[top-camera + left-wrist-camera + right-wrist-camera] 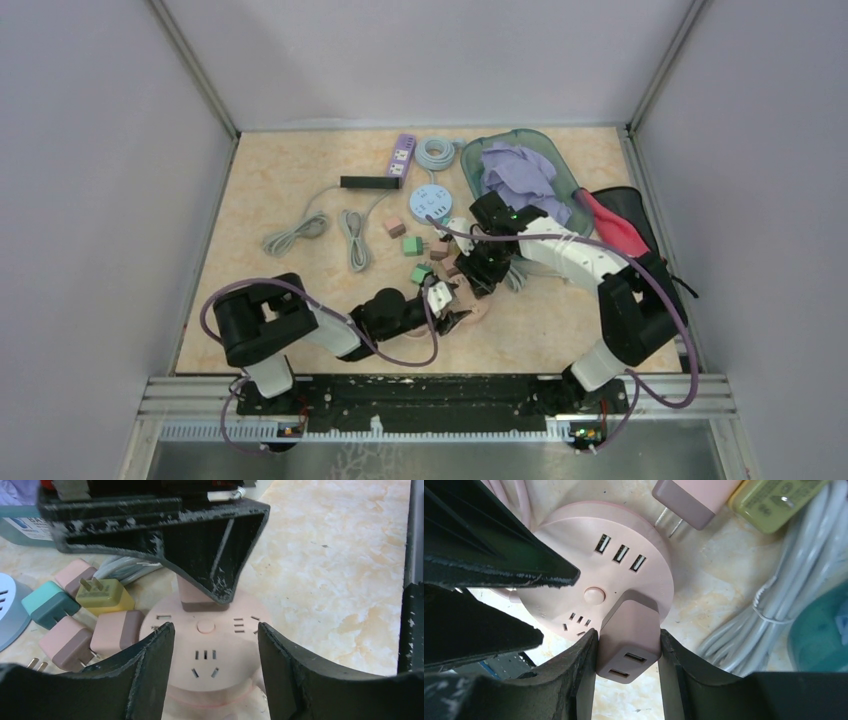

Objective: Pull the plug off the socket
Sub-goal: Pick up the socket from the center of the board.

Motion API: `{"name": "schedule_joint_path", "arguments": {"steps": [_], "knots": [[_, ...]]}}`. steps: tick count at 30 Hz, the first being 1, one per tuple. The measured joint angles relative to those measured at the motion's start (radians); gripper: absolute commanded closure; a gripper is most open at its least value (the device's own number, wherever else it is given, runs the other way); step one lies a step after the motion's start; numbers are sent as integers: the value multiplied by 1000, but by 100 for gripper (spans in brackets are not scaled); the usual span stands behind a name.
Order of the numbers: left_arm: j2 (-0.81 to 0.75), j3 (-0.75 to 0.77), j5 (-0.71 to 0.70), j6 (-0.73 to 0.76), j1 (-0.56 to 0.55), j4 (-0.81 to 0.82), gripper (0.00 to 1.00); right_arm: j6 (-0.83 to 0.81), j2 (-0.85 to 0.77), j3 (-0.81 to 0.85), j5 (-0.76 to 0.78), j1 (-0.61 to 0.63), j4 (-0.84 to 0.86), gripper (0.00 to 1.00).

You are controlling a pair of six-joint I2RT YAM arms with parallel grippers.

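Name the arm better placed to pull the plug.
Right. The right end effector grips the mauve block-shaped plug seated in the round pink plastic socket; the left end effector stands open over it.

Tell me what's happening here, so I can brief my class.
The jaws of the right arm are shut on the dusty-pink block plug, which sits in the round pink plastic socket. The jaws of the left arm stand open over the socket's top; contact is unclear. The plug is not yet out.

Loose adapters [102,596] and a coiled cable [749,615] crowd the far side of the socket [210,650] — bare table [340,580] nearer.
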Motion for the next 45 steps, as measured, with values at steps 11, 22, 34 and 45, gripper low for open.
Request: {"name": "schedule_joint_path", "arguments": {"steps": [11,22,34,45], "knots": [[-80,138,115,-47,5,-407,32,-3,-71,-45,17,-20,11,62],[-69,157,166,-176,33,-418,46,-2,-77,-78,-34,-20,38,52],[-60,135,11,-80,-5,-371,43,28,-84,-79,-54,-20,74,83],[-241,59,7,-159,0,-474,9,25,-123,-86,-28,-20,100,99]]}}
